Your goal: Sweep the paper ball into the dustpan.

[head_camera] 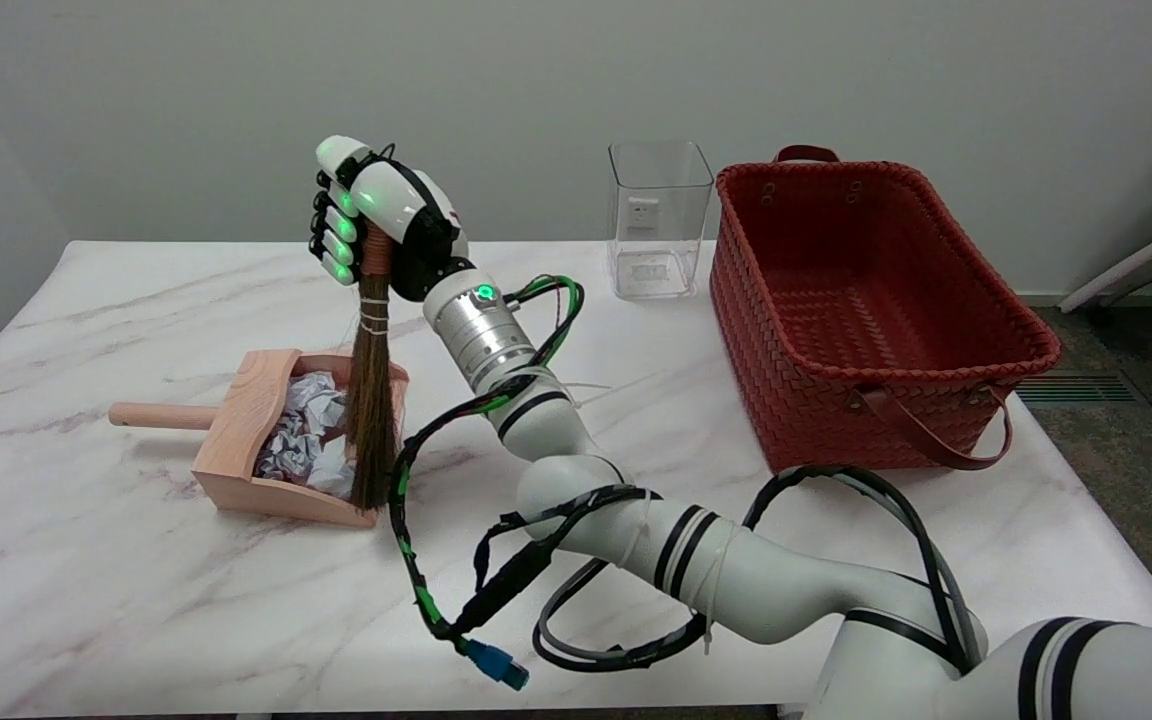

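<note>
Several crumpled white paper balls lie inside the light wooden dustpan (241, 420), which sits on the marble table with its round handle pointing left. My right hand (376, 215) grips the orange handle of a small brown straw broom (372, 420) and holds it upright. The bristle tips hang at the open right side of the dustpan, in front of the paper balls. The white forearm reaches in from the lower right, with black and green cables looping around it.
A red woven basket (871, 310) with brown handles stands at the right of the table. A clear plastic container (658, 220) stands at the back, left of the basket. The table's (116, 580) right edge drops to the dark floor.
</note>
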`<action>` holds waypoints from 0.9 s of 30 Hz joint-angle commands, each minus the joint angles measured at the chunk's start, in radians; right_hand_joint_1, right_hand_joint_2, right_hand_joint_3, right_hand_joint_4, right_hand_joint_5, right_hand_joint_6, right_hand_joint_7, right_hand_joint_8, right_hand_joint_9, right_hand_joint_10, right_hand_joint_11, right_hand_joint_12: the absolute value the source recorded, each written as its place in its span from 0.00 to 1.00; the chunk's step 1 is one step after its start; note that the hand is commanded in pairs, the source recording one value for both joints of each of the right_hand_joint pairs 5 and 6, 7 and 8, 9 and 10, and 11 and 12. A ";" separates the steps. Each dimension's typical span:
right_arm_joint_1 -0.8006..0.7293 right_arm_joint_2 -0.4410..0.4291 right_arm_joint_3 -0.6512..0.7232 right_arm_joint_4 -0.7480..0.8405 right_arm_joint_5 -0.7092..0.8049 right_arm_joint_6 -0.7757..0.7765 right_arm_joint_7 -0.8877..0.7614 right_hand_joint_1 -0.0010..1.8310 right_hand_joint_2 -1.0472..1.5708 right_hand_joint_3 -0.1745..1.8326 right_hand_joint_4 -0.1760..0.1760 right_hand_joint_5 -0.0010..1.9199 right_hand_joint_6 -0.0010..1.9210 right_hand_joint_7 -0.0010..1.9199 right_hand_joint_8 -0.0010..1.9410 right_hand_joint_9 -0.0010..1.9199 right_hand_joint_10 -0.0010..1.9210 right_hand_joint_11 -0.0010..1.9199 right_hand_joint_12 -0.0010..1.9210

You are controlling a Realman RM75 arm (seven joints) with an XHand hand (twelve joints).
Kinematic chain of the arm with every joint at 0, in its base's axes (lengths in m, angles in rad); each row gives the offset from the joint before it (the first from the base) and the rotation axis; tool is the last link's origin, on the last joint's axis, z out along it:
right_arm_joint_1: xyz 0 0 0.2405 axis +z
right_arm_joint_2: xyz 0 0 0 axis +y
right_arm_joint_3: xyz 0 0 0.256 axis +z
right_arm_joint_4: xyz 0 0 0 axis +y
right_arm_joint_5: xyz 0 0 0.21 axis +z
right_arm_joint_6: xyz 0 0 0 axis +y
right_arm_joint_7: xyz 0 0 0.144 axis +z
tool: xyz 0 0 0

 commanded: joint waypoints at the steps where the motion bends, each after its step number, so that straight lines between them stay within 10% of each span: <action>1: -0.039 0.082 0.005 0.009 -0.008 0.026 -0.006 0.50 0.86 0.72 0.50 1.00 1.00 1.00 0.99 1.00 1.00 0.95 0.95; 27: -0.072 0.229 0.112 0.057 -0.061 0.129 -0.015 0.50 0.89 0.70 0.50 1.00 1.00 1.00 0.99 1.00 1.00 0.95 0.95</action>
